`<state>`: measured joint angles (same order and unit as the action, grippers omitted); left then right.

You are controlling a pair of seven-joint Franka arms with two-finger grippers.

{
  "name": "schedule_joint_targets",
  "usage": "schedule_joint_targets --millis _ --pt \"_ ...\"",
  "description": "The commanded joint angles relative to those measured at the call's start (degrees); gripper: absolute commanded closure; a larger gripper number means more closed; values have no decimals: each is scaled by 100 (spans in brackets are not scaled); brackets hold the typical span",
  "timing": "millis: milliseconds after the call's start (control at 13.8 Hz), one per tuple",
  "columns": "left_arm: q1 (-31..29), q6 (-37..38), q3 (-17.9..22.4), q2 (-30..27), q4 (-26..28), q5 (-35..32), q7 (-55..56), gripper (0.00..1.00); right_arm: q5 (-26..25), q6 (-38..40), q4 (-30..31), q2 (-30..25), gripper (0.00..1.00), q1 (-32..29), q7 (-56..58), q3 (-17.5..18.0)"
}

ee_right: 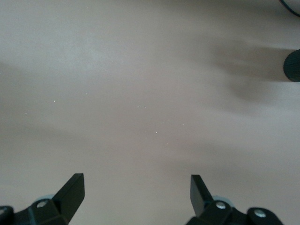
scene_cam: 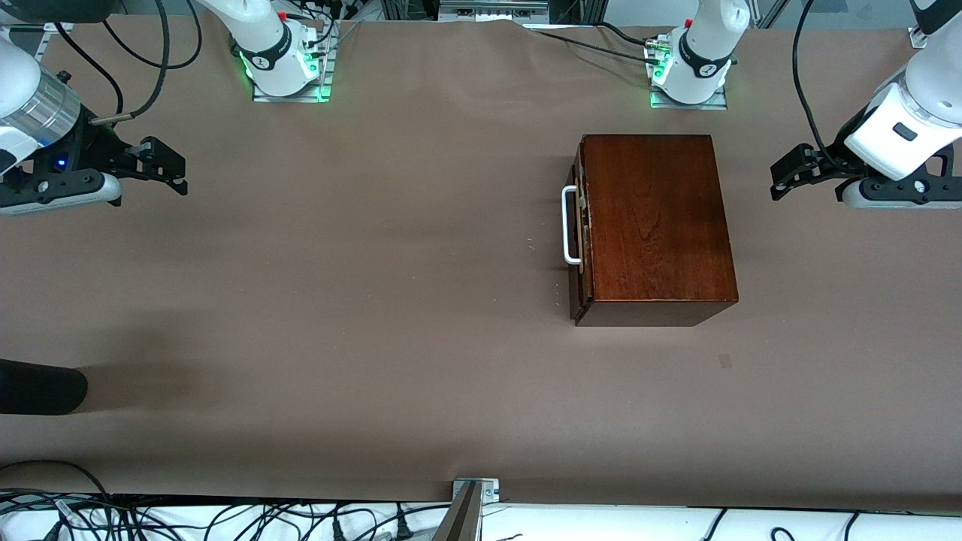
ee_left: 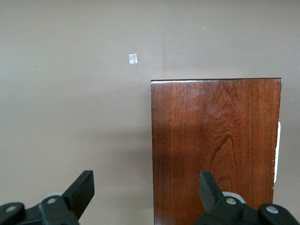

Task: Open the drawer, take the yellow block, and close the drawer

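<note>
My right claw [scene_cam: 176, 171] hangs over bare table [scene_cam: 361, 300] at the right arm's end, about 9 o'clock in the front view, fingers apart. The box [scene_cam: 654, 225] sits toward 2 o'clock, its drawer [scene_cam: 580, 225] shut, white handle [scene_cam: 570, 225] facing my right arm's end. My left claw [scene_cam: 782, 179] hangs at 3 o'clock beside the box, fingers apart. The block stays unseen.

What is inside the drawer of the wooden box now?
Nothing inside shows: the drawer is shut in the wooden box. Only its dark front and white handle are visible.
</note>
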<state>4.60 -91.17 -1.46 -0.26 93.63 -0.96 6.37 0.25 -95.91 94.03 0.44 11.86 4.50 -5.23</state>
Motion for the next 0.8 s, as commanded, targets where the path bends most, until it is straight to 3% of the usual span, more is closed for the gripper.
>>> schedule_joint_targets --millis 0,290,435,725 --pt "-21 90 -13 44 -117 -53 -13 0 -43 46 -113 35 0 18 -89 -5" --pt "-12 151 -56 53 -126 -45 66 0 -43 46 -105 35 0 18 -89 -5" --pt "-12 747 -65 53 -204 -10 48 0 -43 46 -113 35 0 18 -89 -5" --pt "58 1065 -92 158 -302 437 14 0 -43 46 -113 35 0 18 -89 -5"
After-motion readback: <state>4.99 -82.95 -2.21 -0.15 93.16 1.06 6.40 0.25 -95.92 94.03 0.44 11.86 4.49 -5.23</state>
